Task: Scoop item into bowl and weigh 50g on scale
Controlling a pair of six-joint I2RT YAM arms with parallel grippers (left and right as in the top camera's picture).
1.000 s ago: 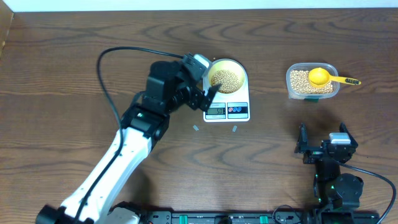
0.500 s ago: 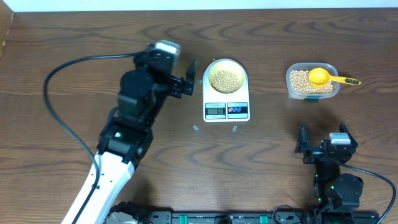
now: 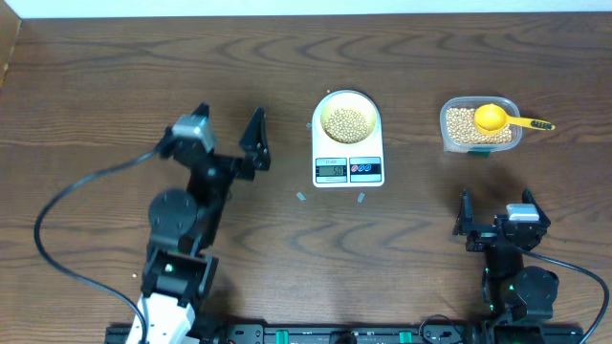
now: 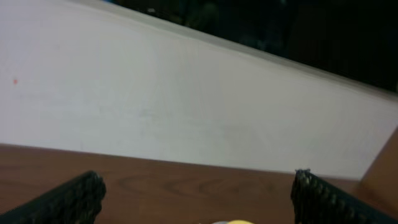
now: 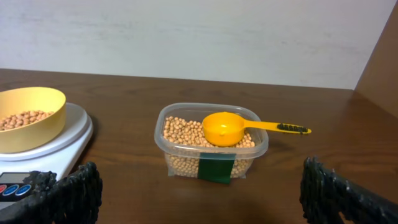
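The pale yellow bowl (image 3: 346,103) sits on the white scale (image 3: 348,172) at the back centre, partly filled with tan beans (image 3: 346,121). In the right wrist view the bowl (image 5: 34,127) and scale (image 5: 71,134) are at the left edge. My left gripper (image 3: 229,129) is open and empty, left of the scale and apart from it. In its own view its jaws (image 4: 199,199) frame mostly table and wall. My right gripper (image 3: 497,205) rests open near the front right, and its jaws (image 5: 199,193) face the bean tub with nothing between them.
A clear plastic tub (image 3: 451,132) of beans stands at the back right with a bright yellow scoop (image 3: 492,117) lying in it, handle pointing right. The right wrist view shows the tub (image 5: 211,158) and scoop (image 5: 225,128). Two small pale bits (image 3: 300,197) lie before the scale.
My left arm has pulled away from the bowl and scale, moving left and back toward its base, open the whole time. The right arm has not moved.
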